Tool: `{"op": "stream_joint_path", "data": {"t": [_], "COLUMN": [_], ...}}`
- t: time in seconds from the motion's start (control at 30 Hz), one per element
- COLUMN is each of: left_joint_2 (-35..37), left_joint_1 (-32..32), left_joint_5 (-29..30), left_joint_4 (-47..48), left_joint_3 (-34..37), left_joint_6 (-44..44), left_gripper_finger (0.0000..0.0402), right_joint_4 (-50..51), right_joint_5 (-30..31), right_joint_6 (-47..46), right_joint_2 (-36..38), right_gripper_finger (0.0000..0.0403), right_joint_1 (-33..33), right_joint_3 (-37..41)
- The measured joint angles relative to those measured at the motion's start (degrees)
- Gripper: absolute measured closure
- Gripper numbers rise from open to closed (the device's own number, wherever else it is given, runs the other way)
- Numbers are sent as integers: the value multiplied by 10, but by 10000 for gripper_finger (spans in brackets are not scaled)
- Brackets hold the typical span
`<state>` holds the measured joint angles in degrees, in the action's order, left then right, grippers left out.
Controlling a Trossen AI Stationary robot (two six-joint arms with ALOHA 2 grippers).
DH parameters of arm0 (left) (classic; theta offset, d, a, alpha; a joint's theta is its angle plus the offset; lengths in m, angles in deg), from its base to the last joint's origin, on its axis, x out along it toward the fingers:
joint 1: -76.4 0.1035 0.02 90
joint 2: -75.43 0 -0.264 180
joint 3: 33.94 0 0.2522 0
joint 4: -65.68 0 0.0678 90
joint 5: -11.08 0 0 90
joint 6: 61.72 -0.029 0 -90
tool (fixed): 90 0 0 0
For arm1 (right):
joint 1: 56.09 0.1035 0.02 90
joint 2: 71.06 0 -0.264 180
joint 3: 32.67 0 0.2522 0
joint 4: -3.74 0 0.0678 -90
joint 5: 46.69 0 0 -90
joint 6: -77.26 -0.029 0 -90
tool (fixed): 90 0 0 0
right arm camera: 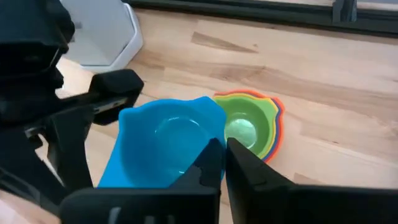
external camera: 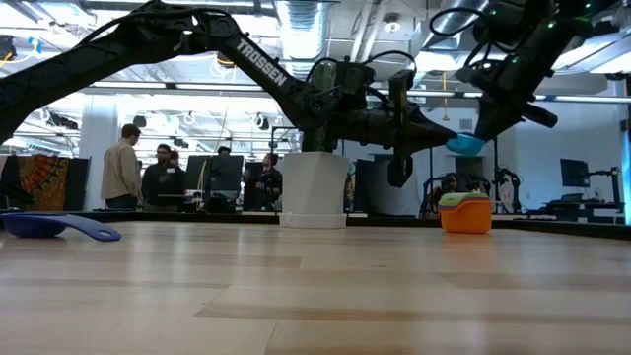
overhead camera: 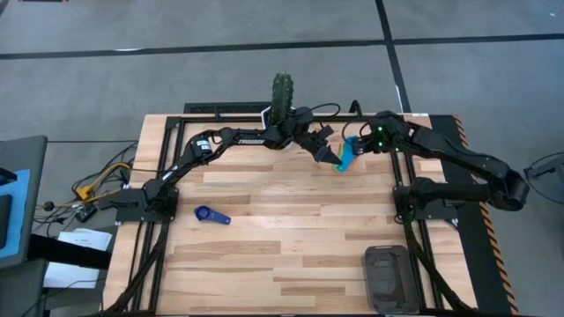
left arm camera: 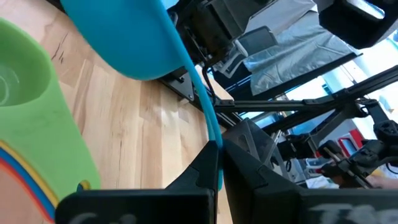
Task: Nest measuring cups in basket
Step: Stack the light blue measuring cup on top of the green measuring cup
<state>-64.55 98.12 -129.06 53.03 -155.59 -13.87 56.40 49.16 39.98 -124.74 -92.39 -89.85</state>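
A light blue measuring cup [overhead camera: 345, 158] hangs in the air at the table's far side, between my left gripper [overhead camera: 328, 155] and my right gripper [overhead camera: 357, 145], both shut on it. Right below it stands a nested stack [external camera: 465, 212] of green, yellow, blue and orange-red cups [right arm camera: 249, 127], bottom on the table. A dark blue cup [overhead camera: 211, 215] lies alone on the table's left half. The dark grey basket [overhead camera: 388, 277] sits at the near edge on the right, far from both grippers. My left gripper [left arm camera: 217, 171] pinches the light blue cup's flat handle [left arm camera: 210, 127] between its two fingers, with the bowl [left arm camera: 134, 37] beyond the fingertips. The cup is lifted clear above the stack. My right gripper [right arm camera: 224, 155] holds the same cup's bowl by its rim [right arm camera: 217, 127], on the side toward the stack. It comes from above at a slant, and one finger seems to be inside the bowl and one outside.
The white hexagonal cactus pot [overhead camera: 280, 106] stands at the far edge, just left of the grippers. Bare wood lies between the dark blue cup and the basket. People stand in the room beyond the table [external camera: 148, 173].
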Motion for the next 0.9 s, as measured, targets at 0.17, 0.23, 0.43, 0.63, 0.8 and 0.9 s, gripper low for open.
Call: {"op": "stream_joint_path", "data": {"t": [0.17,0.23,0.43,0.63,0.8,0.9], "left_joint_2": [0,0,1,2,2,3], "left_joint_1": [0,0,0,0,0,0], "left_joint_5": [0,-1,-3,-6,-5,1], "left_joint_4": [-3,-5,-4,-6,-4,-6], "left_joint_3": [0,0,0,0,0,0], "left_joint_6": [-2,-4,-6,-1,-1,-2], "left_gripper_finger": [401,401,401,401,398,382], "right_joint_4": [-26,-26,-26,-19,-12,14], "right_joint_5": [-1,-3,-16,-17,-25,-29], "right_joint_6": [-4,-4,-3,1,-12,-29], "right_joint_2": [3,5,5,4,4,4], "right_gripper_finger": [333,320,327,372,391,387], "right_joint_1": [1,1,-6,-5,-7,-15], "right_joint_3": [0,0,0,0,0,-6]}}
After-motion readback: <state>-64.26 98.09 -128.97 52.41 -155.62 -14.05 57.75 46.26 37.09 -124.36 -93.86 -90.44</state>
